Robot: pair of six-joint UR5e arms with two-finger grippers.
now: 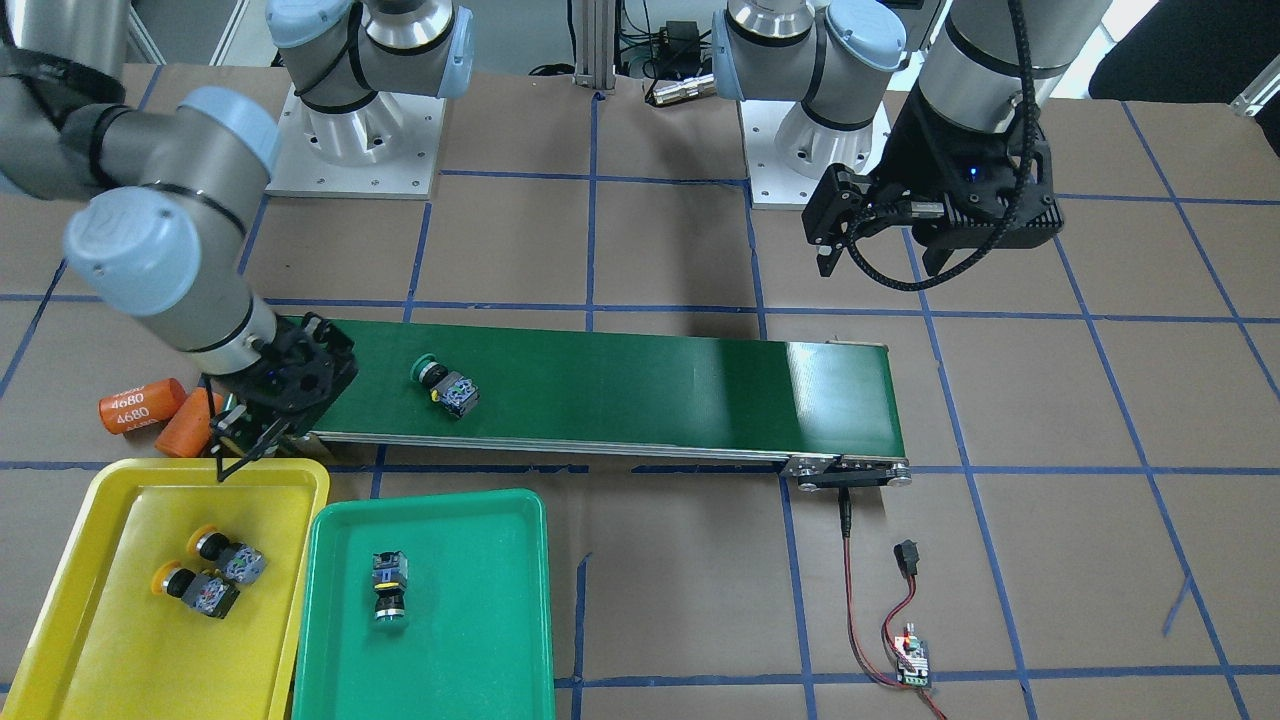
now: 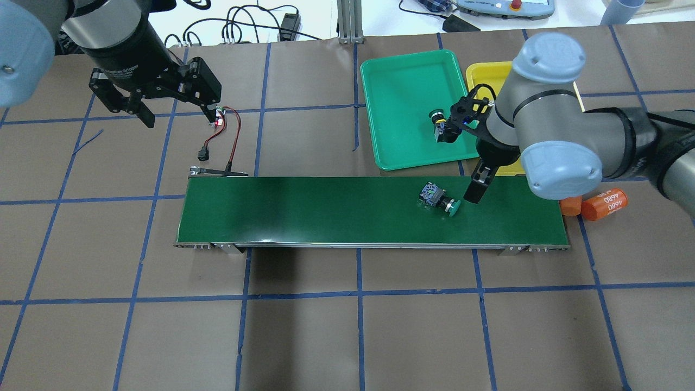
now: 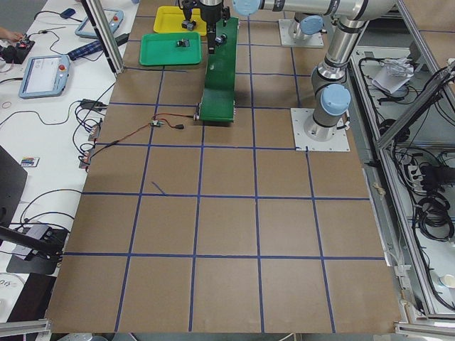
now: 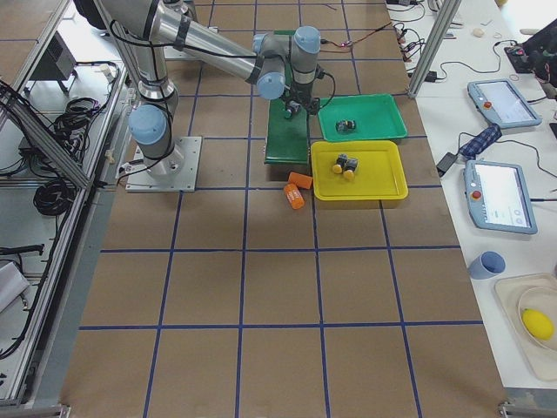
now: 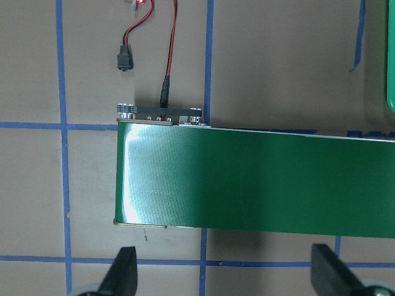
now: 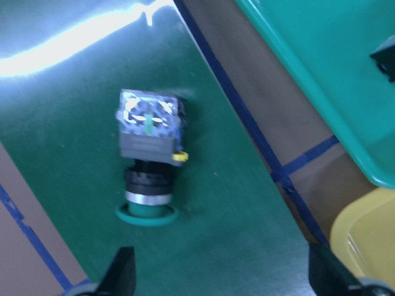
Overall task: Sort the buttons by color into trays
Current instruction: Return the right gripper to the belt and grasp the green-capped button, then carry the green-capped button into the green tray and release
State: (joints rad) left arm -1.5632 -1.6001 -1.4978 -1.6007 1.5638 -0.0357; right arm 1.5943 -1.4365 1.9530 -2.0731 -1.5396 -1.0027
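A long dark-green belt (image 1: 620, 385) lies across the brown, blue-taped table. At one end of it, 2 orange cylinders (image 1: 140, 404) lie just beside the yellow tray (image 1: 110, 640), one of them partly hidden behind the right arm. At the other end, a red-and-black wire (image 1: 860, 620) runs to a small circuit board (image 1: 914, 660). In the overhead view the right arm's elbow covers much of the yellow tray. There are 2 trays, side by side near the belt, and 4 buttons. 2 yellow buttons (image 1: 228, 555) lie on their sides close together in the yellow tray. 1 green button (image 1: 389, 585) lies in the green tray (image 1: 470, 620). 1 more green button (image 1: 446, 385) lies tipped over on the belt, its cap toward the belt's end. The right gripper (image 6: 225, 274) hangs over that belt button with its jaws spread wide and nothing in them; the button lies just ahead of the fingertips, and no contact shows. The left gripper (image 5: 225, 274) hovers above the belt's wire end, jaws also wide apart and empty.
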